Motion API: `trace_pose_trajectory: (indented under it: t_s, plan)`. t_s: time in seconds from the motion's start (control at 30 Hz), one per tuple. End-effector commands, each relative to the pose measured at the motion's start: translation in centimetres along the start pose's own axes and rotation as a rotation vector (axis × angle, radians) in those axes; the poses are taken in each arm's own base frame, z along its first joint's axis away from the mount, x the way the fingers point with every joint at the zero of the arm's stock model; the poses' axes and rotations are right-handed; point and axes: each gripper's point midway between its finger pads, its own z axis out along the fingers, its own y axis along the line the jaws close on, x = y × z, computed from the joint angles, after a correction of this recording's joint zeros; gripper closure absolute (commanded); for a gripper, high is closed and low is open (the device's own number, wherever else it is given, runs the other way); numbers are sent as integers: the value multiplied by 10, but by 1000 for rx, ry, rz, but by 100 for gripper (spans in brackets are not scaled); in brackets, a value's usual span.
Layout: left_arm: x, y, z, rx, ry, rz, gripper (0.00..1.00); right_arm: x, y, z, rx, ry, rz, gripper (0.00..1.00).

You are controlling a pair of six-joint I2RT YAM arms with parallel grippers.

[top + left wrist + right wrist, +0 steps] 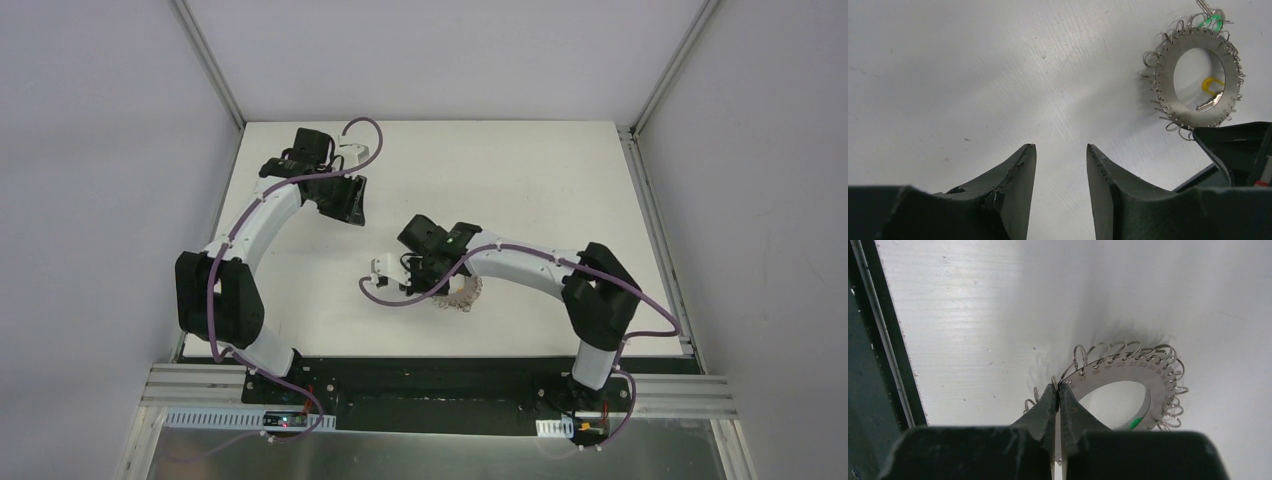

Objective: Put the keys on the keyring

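Note:
The keyring (462,295) is held tilted over the white table near its front middle, a grey metal ring fringed with thin wire loops. My right gripper (1058,388) is shut, its tips pinching one wire loop on the rim of the keyring (1128,372). In the left wrist view the yellow-headed key (1212,85) shows through the hole of the keyring (1168,75), and the green-headed key (1215,21) sits at its far rim. A bit of the green key (1135,423) shows past the right fingers. My left gripper (1060,147) hovers open and empty, well away from the ring, at the back left (350,205).
The table's dark front rail (883,340) runs along the left of the right wrist view. The right arm's purple cable (385,295) loops over the table beside the ring. The right gripper's dark body (1238,150) shows at the lower right of the left wrist view.

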Motion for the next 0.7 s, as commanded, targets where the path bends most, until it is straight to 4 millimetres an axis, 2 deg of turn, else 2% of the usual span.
trace_pose_trajectory:
  t_s: [0.0, 0.3, 0.67]
  plan:
    - [-15, -4, -22, -7, -62, 2, 57, -16, -26, -49, 109, -71, 36, 100]
    - [-15, -5, -26, -4, -68, 5, 57, -10, -63, -61, 186, -96, 106, 100]
    - [-14, -5, -28, 3, -71, -4, 57, -10, -103, -51, 240, -98, 200, 100]
